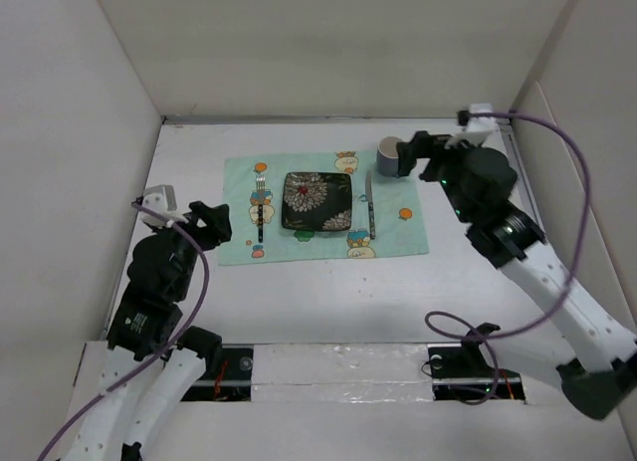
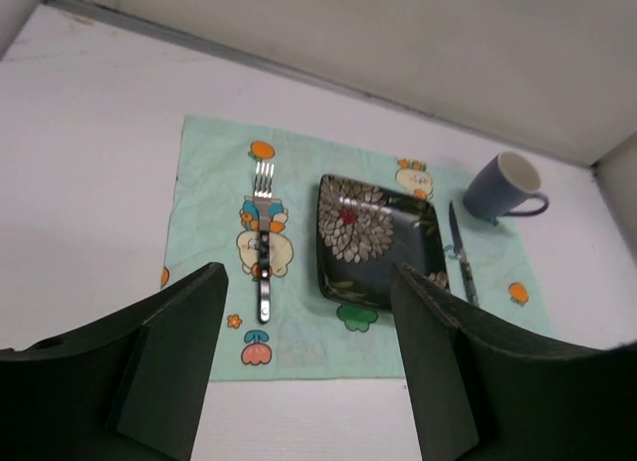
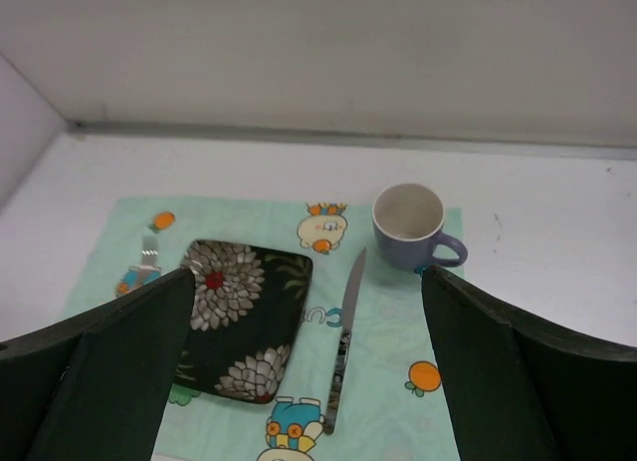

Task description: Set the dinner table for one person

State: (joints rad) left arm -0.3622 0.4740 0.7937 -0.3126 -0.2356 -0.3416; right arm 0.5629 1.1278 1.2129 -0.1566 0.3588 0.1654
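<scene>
Two arms are bending over the white dinner table [image 1: 328, 302], left gripper [image 1: 211, 222] high beside the placemat [image 1: 239, 197], right gripper [image 1: 406, 157] stretched toward the mug [image 1: 386, 154]; the left wrist view is showing jaws spread, empty, facing the fork [image 2: 263, 232]; the right's likewise, facing the knife [image 3: 343, 332].

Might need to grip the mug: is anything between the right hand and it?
Nothing visible. The mug stands upright on the placemat's far right corner, straight ahead of the open right hand; the knife lies left of it, apart.
</scene>
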